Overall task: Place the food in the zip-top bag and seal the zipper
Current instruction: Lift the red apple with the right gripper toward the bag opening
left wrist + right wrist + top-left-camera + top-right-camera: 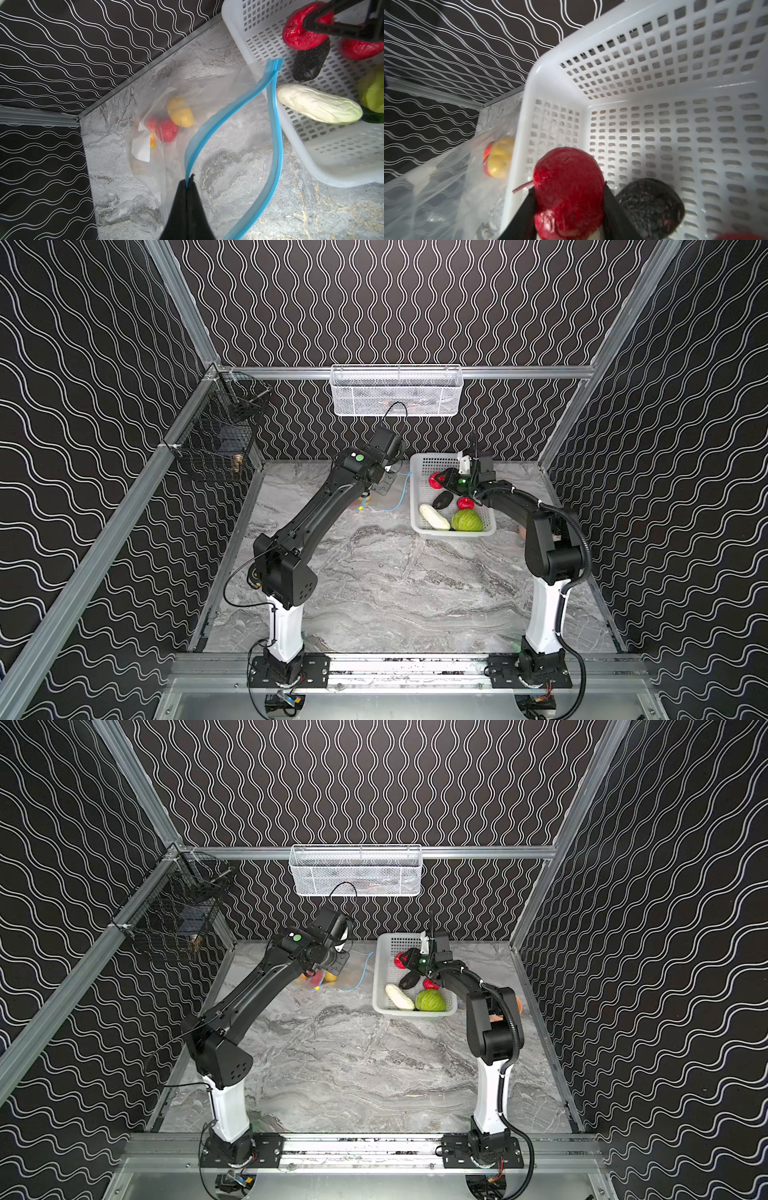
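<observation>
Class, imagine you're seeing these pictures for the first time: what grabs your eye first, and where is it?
The bright red piece stands out, clamped in the right gripper within the white basket, beside a dark oval. Next, the blue zipper curves open where the left gripper pinches it, with a yellow potato showing through the clear bag.

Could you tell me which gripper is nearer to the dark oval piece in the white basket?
Right. The right gripper is inside the basket, shut on a red piece right beside the dark oval; the left gripper pinches the blue zipper outside the basket.
</observation>
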`<state>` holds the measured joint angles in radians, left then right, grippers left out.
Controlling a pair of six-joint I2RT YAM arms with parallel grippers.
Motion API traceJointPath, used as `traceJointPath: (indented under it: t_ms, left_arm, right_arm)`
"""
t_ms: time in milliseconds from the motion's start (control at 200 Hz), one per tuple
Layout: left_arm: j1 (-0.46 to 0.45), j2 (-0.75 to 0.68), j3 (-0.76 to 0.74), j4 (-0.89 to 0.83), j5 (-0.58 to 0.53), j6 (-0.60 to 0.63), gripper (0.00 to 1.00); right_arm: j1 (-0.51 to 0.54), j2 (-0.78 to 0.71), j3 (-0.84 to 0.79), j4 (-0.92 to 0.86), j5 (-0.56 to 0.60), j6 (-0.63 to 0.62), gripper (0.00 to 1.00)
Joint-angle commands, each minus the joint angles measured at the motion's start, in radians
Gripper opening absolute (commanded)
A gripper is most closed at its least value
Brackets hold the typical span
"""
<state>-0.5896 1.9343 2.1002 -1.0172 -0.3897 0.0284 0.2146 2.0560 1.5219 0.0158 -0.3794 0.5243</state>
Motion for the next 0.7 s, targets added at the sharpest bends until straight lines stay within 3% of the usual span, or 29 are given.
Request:
traceJointPath:
  t_ms: [0,175,696]
  left_arm:
    - [0.000,-0.007,-0.002,0.013,0.008,-0.007,0.00]
    - [0.000,-0.010,-0.009,0.016,0.014,-0.008,0.00]
    - [0.001,-0.015,-0.017,0.017,0.023,-0.011,0.00]
  right_arm:
    - [-0.001,-0.050,-0.039,0.075,-0.037,0.050,0.28]
    - [0.000,-0.131,-0.141,0.153,-0.062,0.112,0.27]
    - [0.027,-0.321,-0.269,0.164,-0.062,0.128,0.27]
